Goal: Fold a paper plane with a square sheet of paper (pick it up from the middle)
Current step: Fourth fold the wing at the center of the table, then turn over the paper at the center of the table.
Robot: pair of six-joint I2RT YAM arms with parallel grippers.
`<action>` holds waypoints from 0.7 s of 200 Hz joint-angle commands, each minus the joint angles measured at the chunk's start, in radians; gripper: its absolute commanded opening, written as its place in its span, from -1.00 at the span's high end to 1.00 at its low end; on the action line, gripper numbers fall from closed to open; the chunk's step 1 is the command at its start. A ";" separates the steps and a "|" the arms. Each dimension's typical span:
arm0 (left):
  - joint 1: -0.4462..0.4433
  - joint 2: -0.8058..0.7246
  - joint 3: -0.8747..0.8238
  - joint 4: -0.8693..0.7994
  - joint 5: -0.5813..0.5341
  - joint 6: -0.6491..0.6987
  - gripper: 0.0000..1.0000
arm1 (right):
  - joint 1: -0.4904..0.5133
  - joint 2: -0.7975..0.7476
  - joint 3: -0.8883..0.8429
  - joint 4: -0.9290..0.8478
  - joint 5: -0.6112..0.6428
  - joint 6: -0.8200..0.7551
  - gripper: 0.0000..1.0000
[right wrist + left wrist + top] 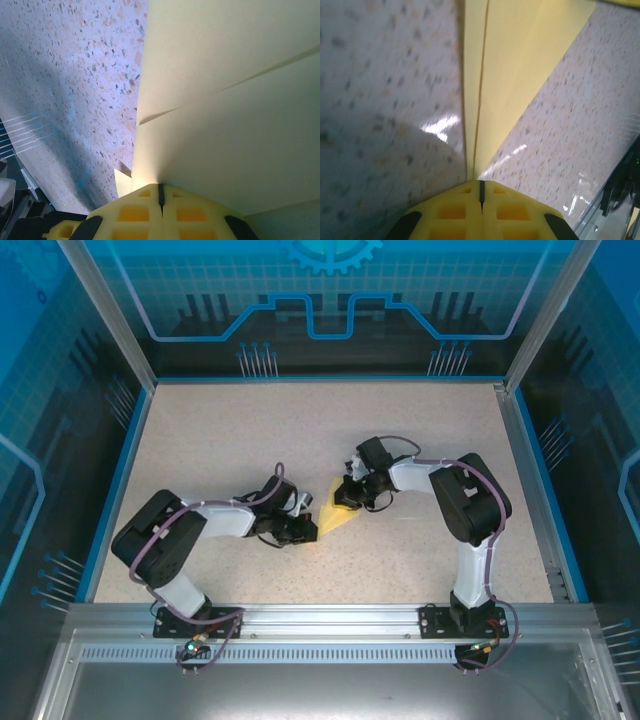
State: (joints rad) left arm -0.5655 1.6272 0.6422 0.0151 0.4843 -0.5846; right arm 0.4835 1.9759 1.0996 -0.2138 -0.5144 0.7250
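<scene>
From above, we see left gripper [301,528] and right gripper [352,496] clamped on the paper [336,514]; wrist views show it layered; speckled table [260,420], blue walls [420,290].

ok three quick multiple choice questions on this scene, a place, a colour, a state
1. Where is the paper? A mid-table, between the left arm and right arm; B at its far left corner; C at its right edge.
2. What colour is it? A white; B pale yellow; C blue.
3. How do the left jaws stand? A wide open; B shut on nothing; C shut on the paper.
Answers: 1 A, the top view shows it between the arms; 2 B, yellow in every view; 3 C, the left wrist view shows it pinched at their seam.
</scene>
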 commanded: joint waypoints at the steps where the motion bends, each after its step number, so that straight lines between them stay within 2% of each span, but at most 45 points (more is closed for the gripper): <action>1: 0.000 -0.077 0.015 -0.090 -0.001 0.022 0.86 | 0.000 0.056 -0.021 -0.096 0.096 -0.031 0.90; 16: 0.001 -0.121 0.043 -0.084 -0.060 -0.010 0.75 | 0.001 -0.001 0.008 -0.074 0.039 -0.045 0.81; 30: 0.001 -0.149 0.062 -0.083 -0.119 -0.034 0.68 | -0.001 -0.076 0.033 -0.062 0.018 -0.064 0.61; 49: 0.003 -0.161 0.078 -0.086 -0.205 -0.063 0.45 | -0.010 -0.175 0.047 -0.067 0.046 -0.085 0.23; 64: 0.003 -0.156 0.087 -0.082 -0.257 -0.079 0.26 | -0.032 -0.231 0.029 -0.071 0.088 -0.091 0.07; 81: 0.004 -0.138 0.099 -0.062 -0.280 -0.102 0.15 | -0.067 -0.268 -0.007 -0.075 0.135 -0.093 0.02; 104: 0.006 -0.090 0.118 -0.029 -0.278 -0.133 0.01 | -0.100 -0.270 -0.049 -0.048 0.130 -0.083 -0.01; 140: 0.020 -0.037 0.130 -0.006 -0.268 -0.170 -0.11 | -0.096 -0.196 -0.043 -0.028 0.096 -0.085 -0.01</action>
State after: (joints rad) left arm -0.5606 1.5600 0.7456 -0.0162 0.2306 -0.7120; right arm 0.3809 1.7218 1.0645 -0.2401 -0.4004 0.6498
